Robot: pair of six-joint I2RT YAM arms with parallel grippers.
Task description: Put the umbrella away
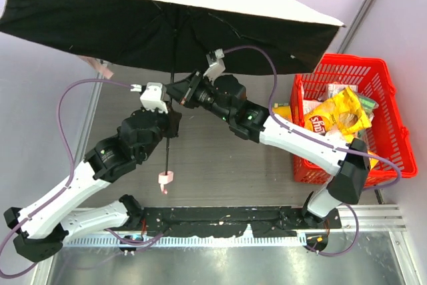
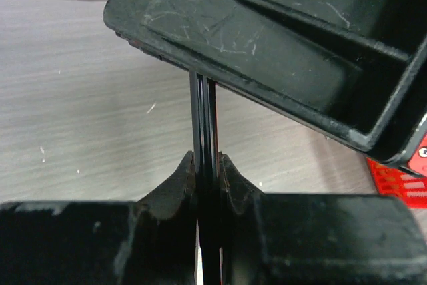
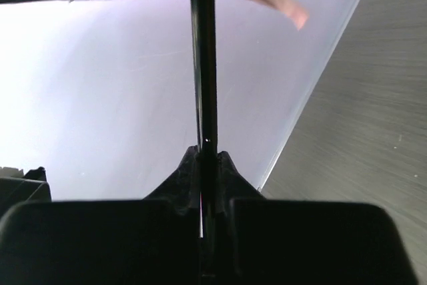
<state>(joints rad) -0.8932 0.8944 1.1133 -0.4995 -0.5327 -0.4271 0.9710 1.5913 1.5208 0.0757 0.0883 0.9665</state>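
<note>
umbrella (image 1: 167, 25) fully open, canopy over the table's far side. left gripper (image 2: 207, 165) pinches narrow on its shaft (image 3: 203, 65); right gripper (image 3: 207, 158) clamps the same shaft nearer the canopy. step in hand: collapsing. next move likely needs one grip steady, the other sliding handleward.

Grey wood-grain table (image 1: 220, 165), red basket (image 1: 383, 85) standing at its right side

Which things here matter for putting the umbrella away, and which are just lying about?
For the job: umbrella, open, its shaft gripped by the left end effector and the right end effector.
Lying about: red basket at the right, with a yellow chip bag and other packets inside it.
</note>
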